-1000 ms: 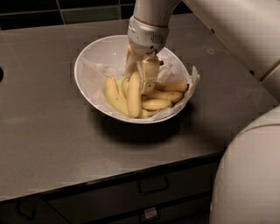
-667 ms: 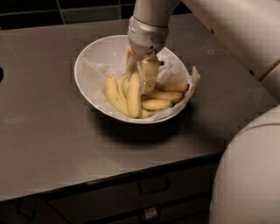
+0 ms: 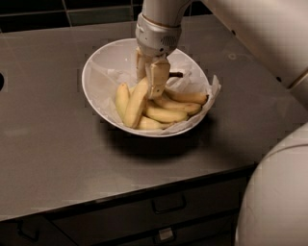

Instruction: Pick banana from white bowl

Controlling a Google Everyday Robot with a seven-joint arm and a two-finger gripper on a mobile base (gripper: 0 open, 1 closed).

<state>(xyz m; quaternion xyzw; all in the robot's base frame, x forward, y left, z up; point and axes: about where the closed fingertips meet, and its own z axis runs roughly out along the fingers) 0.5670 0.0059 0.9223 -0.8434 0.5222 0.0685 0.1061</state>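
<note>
- So, the long, thick pale-yellow banana is the biggest fruit in the pile. It's gently curved with smooth, clean skin, and it stands steeply on end, with its lower tip down near the front of the bowl.
- It sits in the left-middle of the large round glossy white bowl, leaning among the other fruit on the crumpled white paper lining.
- The robot's pale two-finger gripper reaches straight down into the bowl and is clamped on the top end of that banana, one finger in front of it and one behind.
- A shorter yellow banana stands just left of it, touching.
- Three or so slimmer yellow bananas lie fanned out to the right, more or less flat, and a thin dark stem pokes out behind the gripper.
- The bowl is on a matte grey countertop with a dark tiled wall behind it.
- Below are dark drawer fronts with bar handles. There's a small pale tag on the lower one, too small to read.
- The robot's white body fills the bottom right corner.
</note>
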